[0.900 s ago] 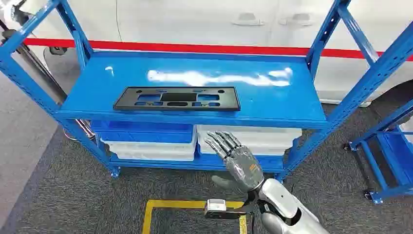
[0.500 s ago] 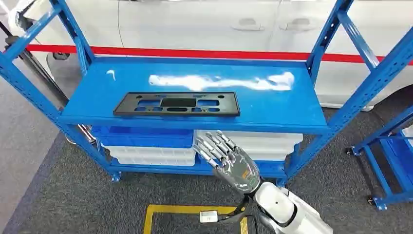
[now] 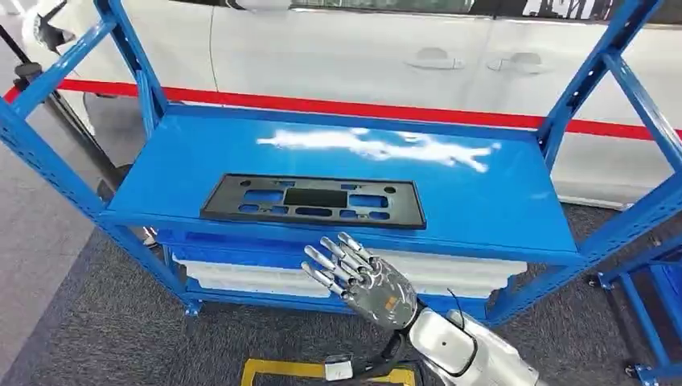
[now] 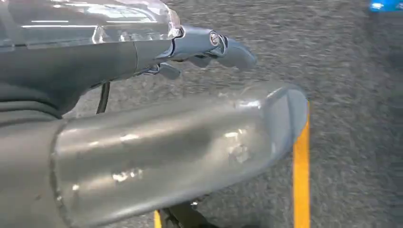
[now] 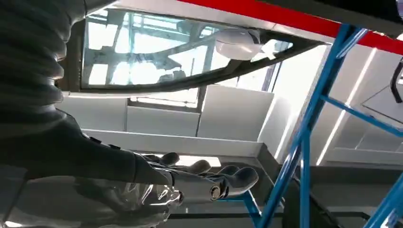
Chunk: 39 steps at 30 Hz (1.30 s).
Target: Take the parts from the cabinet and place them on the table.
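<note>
A blue metal cabinet point(image 3: 515, 205) of open shelves is seen in the head view, standing on grey carpet point(image 3: 96, 322) in front of a white car with a red stripe point(image 3: 338, 105). A flat black part point(image 3: 313, 201) with rectangular cut-outs is laid near the front edge of the upper shelf, left of centre. On the shelf below, white and blue bins point(image 3: 241, 269) are stacked. The right hand point(image 3: 360, 277) is held in front of the lower shelf, just below the part and not touching it; its fingers are extended, spread apart, and nothing is gripped. A yellow floor marking point(image 3: 277, 370) is visible beneath it. In the left wrist view, the left hand point(image 4: 157, 109) is seen over carpet; its fingers are mostly hidden and their state cannot be told.
</note>
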Tool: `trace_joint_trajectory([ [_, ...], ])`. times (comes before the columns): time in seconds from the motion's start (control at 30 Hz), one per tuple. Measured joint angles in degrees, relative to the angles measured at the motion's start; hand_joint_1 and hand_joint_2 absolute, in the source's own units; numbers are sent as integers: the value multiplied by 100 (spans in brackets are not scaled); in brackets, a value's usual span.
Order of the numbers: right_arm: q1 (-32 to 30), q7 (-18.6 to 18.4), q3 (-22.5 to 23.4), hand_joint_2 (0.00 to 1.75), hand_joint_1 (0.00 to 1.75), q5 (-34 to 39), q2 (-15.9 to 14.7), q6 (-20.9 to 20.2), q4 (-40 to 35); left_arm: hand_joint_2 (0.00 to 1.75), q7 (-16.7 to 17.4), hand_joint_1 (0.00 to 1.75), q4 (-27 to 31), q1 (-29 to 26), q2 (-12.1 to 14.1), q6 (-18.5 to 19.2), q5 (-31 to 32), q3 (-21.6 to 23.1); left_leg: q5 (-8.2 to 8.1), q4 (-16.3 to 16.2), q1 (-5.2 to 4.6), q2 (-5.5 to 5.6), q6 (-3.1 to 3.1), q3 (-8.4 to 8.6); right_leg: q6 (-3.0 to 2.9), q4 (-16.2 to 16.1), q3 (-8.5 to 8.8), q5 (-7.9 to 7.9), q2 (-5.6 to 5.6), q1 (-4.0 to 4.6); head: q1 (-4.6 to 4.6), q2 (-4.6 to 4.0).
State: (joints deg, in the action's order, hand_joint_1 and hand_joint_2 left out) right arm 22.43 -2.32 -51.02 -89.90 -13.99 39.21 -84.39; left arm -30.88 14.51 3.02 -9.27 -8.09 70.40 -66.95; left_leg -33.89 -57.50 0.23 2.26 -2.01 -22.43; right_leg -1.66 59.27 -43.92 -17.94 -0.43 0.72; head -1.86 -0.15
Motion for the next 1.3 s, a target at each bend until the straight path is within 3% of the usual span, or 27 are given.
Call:
trace_joint_trajectory([
  [0.03, -26, 33, -6, 175, 0, 0, 7, 0, 20, 0, 4, 0, 0, 4, 2, -2, 0, -2, -92, 36, -16, 36, 51, 41, -9, -40, 40, 87, 94, 18, 15, 0],
  [0.07, -44, 77, -4, 175, 0, 0, 7, -4, 22, 0, -5, 0, 0, 7, 2, -7, 2, 0, -179, 165, -25, 24, 68, 230, 2, 23, 114, -21, 75, 10, 11, 0],
  [0.1, -34, 109, 0, 175, 0, 0, 7, -11, 22, 0, -15, 0, 0, 2, 2, -11, 7, 0, -50, 75, -35, 4, 96, 267, -8, -6, 215, -119, 60, -15, 9, 0],
  [0.13, 4, 129, 11, 175, 0, 0, 4, -22, 22, 0, -18, 0, 0, 37, 7, -20, 11, -2, 145, -218, -63, -5, 148, 148, -32, -33, 338, -179, 63, -21, 11, 0],
  [0.2, -3, 183, 20, 175, 0, 2, -85, -44, 29, 0, -24, 0, 0, 78, 33, -26, 29, 0, 474, -1189, -44, -84, 228, -366, -76, -124, 566, -323, 10, -58, 9, -4],
  [0.23, -9, 214, 18, 175, 0, 4, -103, -50, 33, 0, -24, 0, 0, 85, 31, -24, 31, 0, 374, -1546, -40, -116, 258, -658, -96, -131, 662, -403, -2, -69, 4, 0],
  [0.27, -16, 227, 18, 175, 0, 19, -131, -61, 44, 0, -24, 0, 0, 77, 28, -24, 35, 0, 73, -1720, -29, -125, 288, -905, -99, -131, 757, -492, -3, -76, 9, 0],
  [0.33, -31, 238, 15, 175, 0, 44, -153, -83, 64, 0, -22, 0, 0, 52, 31, -26, 35, -2, -681, -1692, -7, -130, 331, -1210, -98, -126, 960, -656, 11, -84, 9, 0],
  [0.37, -37, 243, 15, 175, 0, 52, -162, -98, 77, 0, -22, 0, 0, 42, 31, -26, 35, -2, -881, -1575, -1, -131, 345, -1307, -87, -125, 1063, -742, 23, -91, 7, 0],
  [0.4, -41, 249, 15, 175, 0, 63, -171, -105, 90, 0, -20, 0, 0, 39, 31, -33, 37, -2, -854, -1339, 1, -133, 350, -1360, -71, -123, 1177, -831, 22, -97, 7, 0],
  [0.43, -43, 256, 15, 175, 0, 74, -175, -111, 103, 0, -18, 0, 0, 39, 31, -37, 37, -2, -567, -1025, 3, -134, 341, -1375, -54, -122, 1281, -915, 21, -101, 7, 0],
  [0.47, -43, 262, 15, 175, 0, 87, -175, -116, 118, 0, -18, 0, 0, 27, 31, -37, 42, -2, 48, -636, 3, -133, 325, -1374, -33, -116, 1379, -1003, 15, -103, 7, 0],
  [0.5, -45, 269, 11, 175, 0, 90, -175, -125, 131, 0, -18, 0, 0, 6, 31, -33, 42, -4, 806, -273, 1, -133, 297, -1447, -10, -77, 1440, -1074, 21, -90, 7, 0],
  [0.57, -46, 295, 2, 175, 0, 114, -175, -144, 166, 0, -9, 0, -2, -8, 31, -22, 44, -4, 987, -308, -35, -145, 185, -1411, 76, 25, 1460, -1250, 50, -50, 9, 0],
  [0.6, -51, 299, 2, 175, 0, 125, -177, -146, 171, 0, -9, 0, -2, -1, 31, -22, 44, -4, 961, -336, -39, -129, 134, -1407, 114, 0, 1489, -1291, 45, -52, 9, 0],
  [0.7, -31, 304, 13, 175, 0, 160, -177, -144, 175, 0, -15, 0, -4, 45, 15, 2, 59, -4, 1014, -235, 15, -128, 57, -1361, 178, 111, 1448, -1432, 30, -87, 9, 0],
  [0.8, -31, 348, 15, 175, 0, 223, -157, -157, 212, 0, -22, 0, -2, 62, 20, 112, 112, -2, 985, -214, 14, -125, 6, -1347, 247, 1268, 855, -1992, 34, -131, 9, 0],
  [0.83, -38, 354, 15, 175, 0, 245, -157, -164, 228, 0, -18, 0, -2, 62, 26, 147, 112, -2, 972, -214, 9, -120, -4, -1344, 264, 1601, 649, -2048, 33, -148, 9, 0],
  [0.87, -39, 356, 15, 175, 0, 260, -157, -179, 245, 0, -9, 0, -2, 61, 26, 168, 112, -4, 956, -214, 9, -114, -6, -1330, 274, 1674, 551, -1955, 32, -161, 9, 0],
  [0.93, -36, 361, 15, 175, 0, 284, -160, -210, 258, 0, 0, 0, -4, 59, 26, 210, 114, -4, 933, -214, 9, -97, 4, -1288, 261, 1235, 683, -1538, 30, -166, 9, 0],
  [0.97, -28, 363, 15, 175, 0, 295, -157, -212, 258, 0, 0, 0, -2, 58, 24, 238, 114, -4, 919, -214, 7, -87, 17, -1251, 231, 651, 912, -1173, 27, -162, 9, 0],
  [1.0, -16, 367, 15, 175, 0, 297, -157, -212, 258, 0, 0, 0, -4, 58, 22, 269, 118, -2, 908, -212, 6, -84, 29, -1235, 187, 179, 1090, -951, 1, -148, 9, 0],
  [1.03, -3, 372, 15, 175, 0, 302, -155, -212, 263, 0, 0, 0, -4, 63, 18, 278, 118, -2, 906, -217, -26, -84, 54, -1247, 154, 112, 1141, -1017, -48, -120, 9, 0],
  [1.13, 20, 393, 18, 175, 0, 310, -153, -212, 263, 0, 0, 0, -4, 62, 15, 278, 118, -2, 963, -185, -5, -90, 161, -1286, 97, 14, 1117, -989, -12, -76, 7, 0],
  [1.2, 23, 402, 18, 175, 0, 310, -164, -212, 265, 0, 0, 0, -4, 61, 22, 275, 116, -2, 941, -191, -28, -80, 226, -1312, 35, -111, 1112, -878, -40, -156, 7, 0],
  [1.23, 28, 404, 18, 175, 0, 310, -207, -212, 265, 0, 0, 0, -4, 61, 22, 275, 116, -2, 706, -391, -17, -105, 268, -1377, -9, -124, 1091, -833, -70, -155, 7, 0],
  [1.3, 29, 407, 15, 175, 0, 315, -238, -214, 267, 0, 0, 0, -4, 63, 20, 278, 116, -2, 135, -1212, -2, -121, 317, -1662, -34, -116, 1015, -781, -101, -146, 7, 0],
])
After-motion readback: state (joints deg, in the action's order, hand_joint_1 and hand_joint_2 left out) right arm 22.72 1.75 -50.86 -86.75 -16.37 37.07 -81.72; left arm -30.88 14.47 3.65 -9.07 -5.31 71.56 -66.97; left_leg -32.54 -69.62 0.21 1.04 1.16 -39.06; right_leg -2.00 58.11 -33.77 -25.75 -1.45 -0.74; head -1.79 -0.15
